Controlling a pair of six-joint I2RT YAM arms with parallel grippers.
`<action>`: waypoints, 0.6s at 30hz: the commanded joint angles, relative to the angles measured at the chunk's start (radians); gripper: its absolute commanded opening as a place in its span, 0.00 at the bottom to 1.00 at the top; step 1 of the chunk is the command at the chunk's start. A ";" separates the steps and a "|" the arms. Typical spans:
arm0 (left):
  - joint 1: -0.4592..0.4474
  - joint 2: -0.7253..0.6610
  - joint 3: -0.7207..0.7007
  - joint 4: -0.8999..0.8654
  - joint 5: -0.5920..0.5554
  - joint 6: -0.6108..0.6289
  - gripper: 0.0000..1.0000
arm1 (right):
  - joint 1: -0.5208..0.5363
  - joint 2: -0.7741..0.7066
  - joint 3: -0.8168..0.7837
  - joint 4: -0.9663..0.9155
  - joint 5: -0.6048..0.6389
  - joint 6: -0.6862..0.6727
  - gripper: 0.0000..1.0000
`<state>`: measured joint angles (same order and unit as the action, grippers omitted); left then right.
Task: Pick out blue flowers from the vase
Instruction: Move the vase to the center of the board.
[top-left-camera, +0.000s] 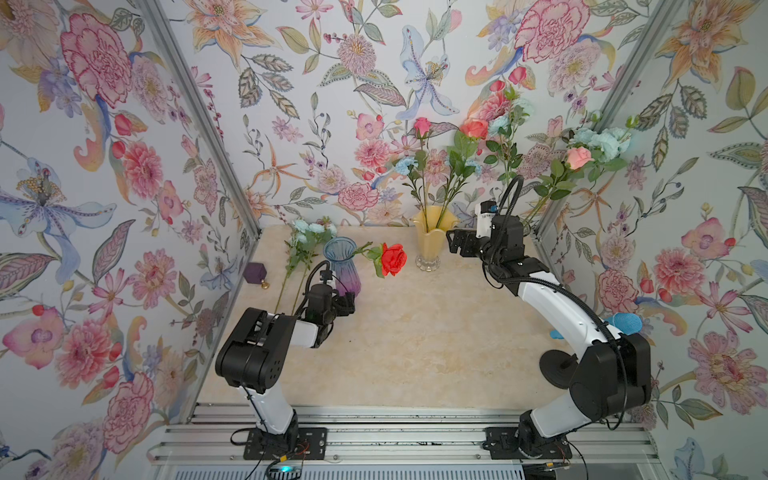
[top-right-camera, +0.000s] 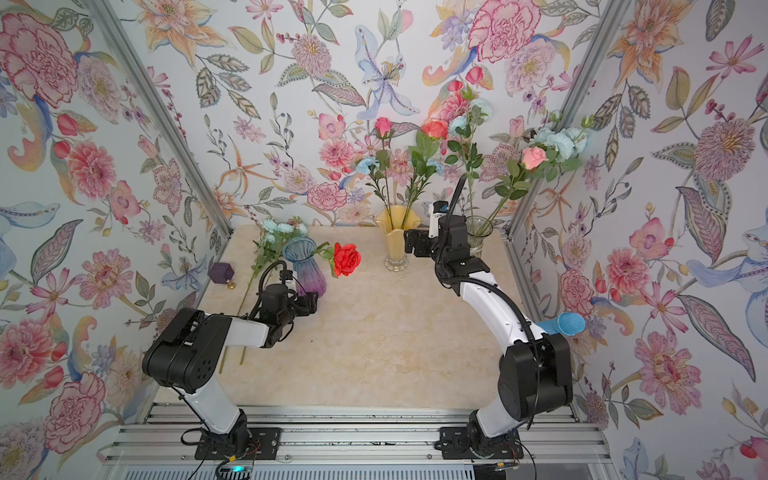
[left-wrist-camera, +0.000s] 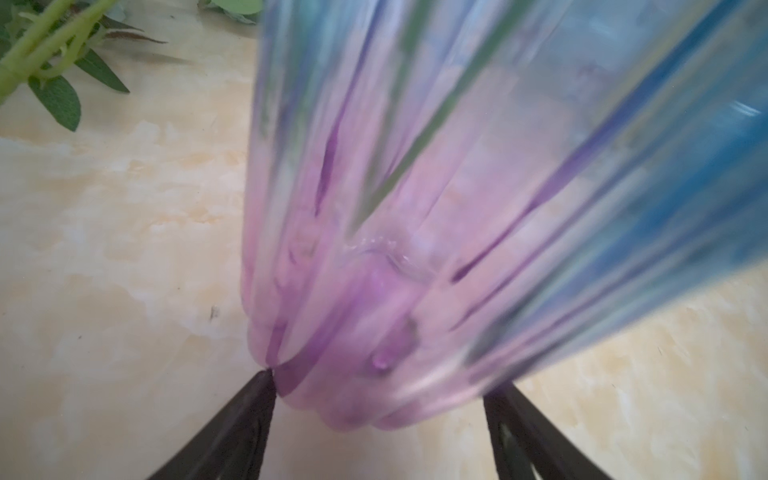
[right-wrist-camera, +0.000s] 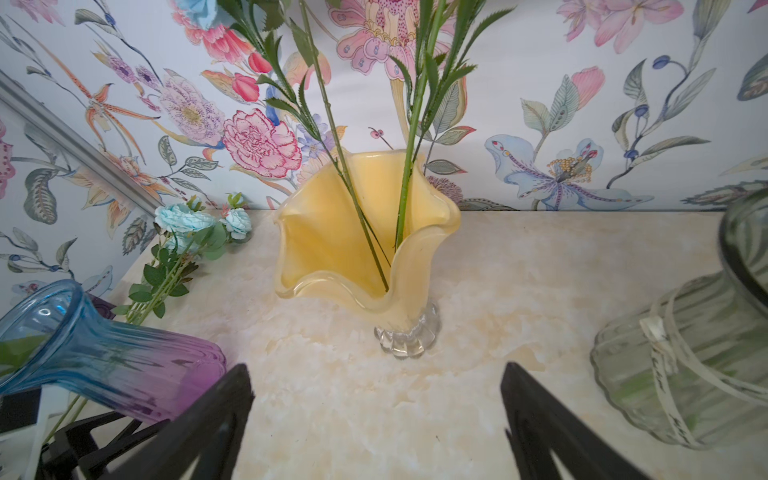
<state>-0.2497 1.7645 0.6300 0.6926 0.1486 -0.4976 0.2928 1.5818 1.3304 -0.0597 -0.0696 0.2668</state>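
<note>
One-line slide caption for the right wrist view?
Open right pincer faces yellow ruffled vase holding green stems; blue flowers lie on the table.

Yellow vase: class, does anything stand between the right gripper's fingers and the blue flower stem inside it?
Nothing visible does. Only bare table lies between the open right gripper and the yellow vase holding the blue flower's stem; the blue-purple vase and green glass vase sit off to the sides.

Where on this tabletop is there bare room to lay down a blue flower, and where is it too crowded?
Bare: the tabletop's broad middle and front, between left arm, right arm, the red rose and front rail. Crowded: the back left, with lying blue flowers, purple cube and blue-purple vase; the back right, with yellow vase and clear vase.
</note>
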 joint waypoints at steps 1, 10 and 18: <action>0.013 0.037 0.063 0.050 0.041 0.004 0.80 | -0.016 0.051 0.066 -0.058 0.031 0.036 0.94; 0.014 0.154 0.236 0.019 0.091 0.002 0.78 | -0.043 0.209 0.247 -0.132 0.024 0.063 0.89; 0.017 0.217 0.339 -0.005 0.121 0.001 0.78 | -0.030 0.295 0.329 -0.155 0.002 0.094 0.82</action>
<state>-0.2409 1.9533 0.9260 0.6891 0.2390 -0.4980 0.2539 1.8515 1.6188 -0.1852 -0.0566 0.3340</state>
